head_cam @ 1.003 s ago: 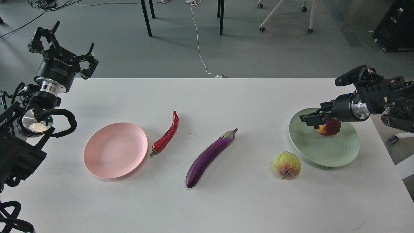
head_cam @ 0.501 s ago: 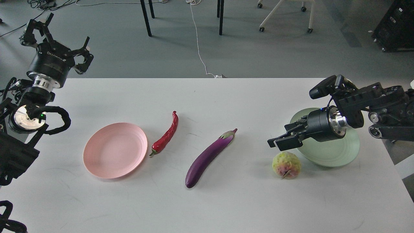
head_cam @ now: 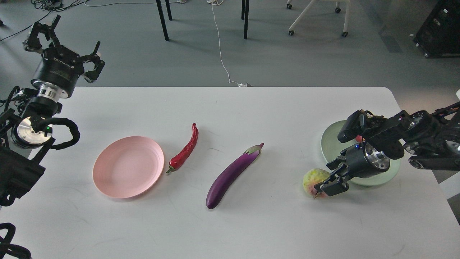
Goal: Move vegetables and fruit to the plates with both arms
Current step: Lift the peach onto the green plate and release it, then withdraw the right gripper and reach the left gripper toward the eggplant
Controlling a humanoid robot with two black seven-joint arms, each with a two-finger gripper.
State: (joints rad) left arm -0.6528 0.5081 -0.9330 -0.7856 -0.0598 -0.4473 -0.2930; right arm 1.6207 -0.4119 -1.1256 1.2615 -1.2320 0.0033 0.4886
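Note:
The bumpy yellow-green fruit (head_cam: pixel 312 181) lies on the table just left of the mint green plate (head_cam: pixel 329 142). My right gripper (head_cam: pixel 329 177) is low at the fruit's right side, open, with one finger behind it and one in front. The red-and-yellow fruit on the mint plate shows only as a small red spot behind my right arm. The eggplant (head_cam: pixel 231 173) and the red chili pepper (head_cam: pixel 185 150) lie mid-table. The pink plate (head_cam: pixel 128 166) holds nothing. My left gripper (head_cam: pixel 61 39) is open, raised over the table's far left corner.
The white table (head_cam: pixel 230 223) ends with a rounded corner at the far right. On the floor beyond it are black table legs (head_cam: pixel 162 19), a white cable (head_cam: pixel 221 54) and a wheeled chair base (head_cam: pixel 316 18).
My right gripper has left the red-and-yellow fruit on the mint plate, swung left and come down to the bumpy fruit. My left gripper has risen slightly.

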